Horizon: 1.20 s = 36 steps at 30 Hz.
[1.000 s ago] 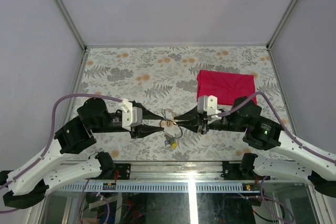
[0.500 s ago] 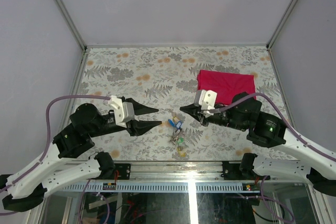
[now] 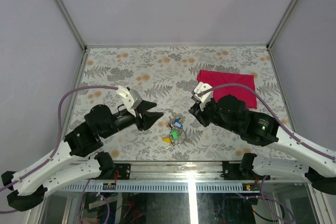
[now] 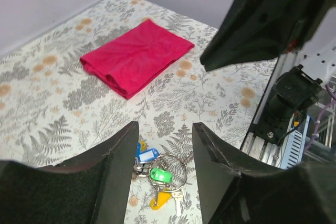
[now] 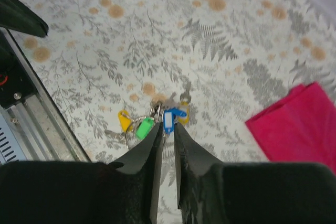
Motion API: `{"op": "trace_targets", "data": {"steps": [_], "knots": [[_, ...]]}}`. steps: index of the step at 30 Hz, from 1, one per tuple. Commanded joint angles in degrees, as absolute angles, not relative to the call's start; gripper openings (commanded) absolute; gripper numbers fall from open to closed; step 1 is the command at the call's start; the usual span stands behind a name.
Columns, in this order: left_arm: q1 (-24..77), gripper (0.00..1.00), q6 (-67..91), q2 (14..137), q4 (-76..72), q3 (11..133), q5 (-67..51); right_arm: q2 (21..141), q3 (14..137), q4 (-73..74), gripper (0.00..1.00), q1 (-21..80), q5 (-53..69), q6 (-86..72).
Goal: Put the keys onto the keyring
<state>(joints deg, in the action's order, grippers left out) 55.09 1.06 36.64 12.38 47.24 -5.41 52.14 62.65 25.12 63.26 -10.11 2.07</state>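
Keys (image 4: 157,174) dropped, plastic heads (thin wire keyring (image 4: 185,165))

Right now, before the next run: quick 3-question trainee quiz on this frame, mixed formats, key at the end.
1. True or false: the left gripper is holding the keys.
2. Where is the red cloth? A) under the keys B) flat on the table, apart from the keys C) in a gripper
3. In the right wrist view, which colour of key head lies between the yellow head and the blue head?

Key
1. False: its jaws stand open and empty, and the keys lie on the table.
2. B
3. The green head.
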Motion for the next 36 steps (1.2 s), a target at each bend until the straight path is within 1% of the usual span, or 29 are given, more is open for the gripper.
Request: {"op": "trace_targets", "data": {"steps": [1, 5, 8, 9, 12, 15, 17, 24, 31, 36], "knots": [[54.70, 0.47, 7.99, 38.41, 8.80, 45.47, 1.80, 52.87, 60.07, 28.99, 0.22, 63.21, -15.44, -14.77], [52.74, 0.48, 11.08, 40.77, 9.08, 43.72, 0.54, 56.19, 57.51, 32.49, 0.26, 61.80, -11.40, -22.32], [50.51, 0.48, 12.38, 41.28, 8.54, 42.62, -2.92, 59.73, 54.79, 33.79, 0.36, 56.36, -1.27, -24.04], [49.70, 0.47, 12.61, 41.38, 8.62, 42.38, -3.92, 60.58, 53.22, 33.42, 0.37, 54.57, 1.17, -24.34], [48.44, 0.48, 12.60, 41.19, 9.08, 42.25, -5.17, 63.69, 48.14, 31.01, 0.35, 51.25, 4.89, -24.73], [48.12, 0.48, 12.10, 40.58, 9.84, 42.30, -5.17, 67.45, 44.83, 27.72, 0.30, 50.80, 6.08, -24.44], [48.02, 0.48, 11.80, 40.27, 10.26, 42.36, -5.14, 69.98, 43.64, 25.41, 0.29, 50.78, 6.21, -23.74], [47.91, 0.48, 11.34, 40.25, 11.23, 42.65, -5.28, 78.22, 43.74, 21.18, 0.35, 50.80, 7.05, -19.01], [47.95, 0.48, 11.09, 39.50, 11.82, 42.56, -4.46, 83.41, 44.15, 19.69, 0.36, 50.92, 6.75, -17.04], [47.95, 0.48, 10.99, 39.12, 12.09, 42.59, -4.26, 84.48, 44.27, 19.61, 0.37, 51.02, 5.70, -16.25]]}}
